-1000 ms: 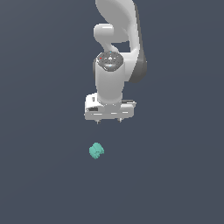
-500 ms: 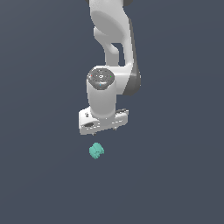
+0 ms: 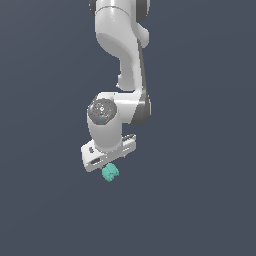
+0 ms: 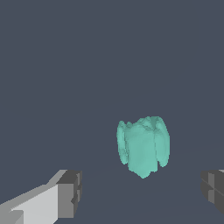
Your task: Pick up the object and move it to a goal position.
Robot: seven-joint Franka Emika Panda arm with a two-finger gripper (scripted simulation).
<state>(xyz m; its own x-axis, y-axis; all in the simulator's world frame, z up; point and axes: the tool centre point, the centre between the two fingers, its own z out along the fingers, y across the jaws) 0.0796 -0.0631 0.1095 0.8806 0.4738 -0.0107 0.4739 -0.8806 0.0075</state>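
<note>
The object (image 4: 143, 145) is a small teal lump with bumpy ridges, unmarked, ahead of the gripper's (image 4: 142, 197) wide-spread fingers.

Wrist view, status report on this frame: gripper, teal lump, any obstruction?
Gripper open, fingers apart, not touching. Small teal-green bumpy lump sits beyond the fingertips, ungrasped. Nothing in the way.

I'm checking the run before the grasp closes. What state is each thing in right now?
gripper: open, pads apart, still short of the object, not touching it.
teal object: not gripped, sitting ahead of the open pads.
arm: bent down low over the object.
</note>
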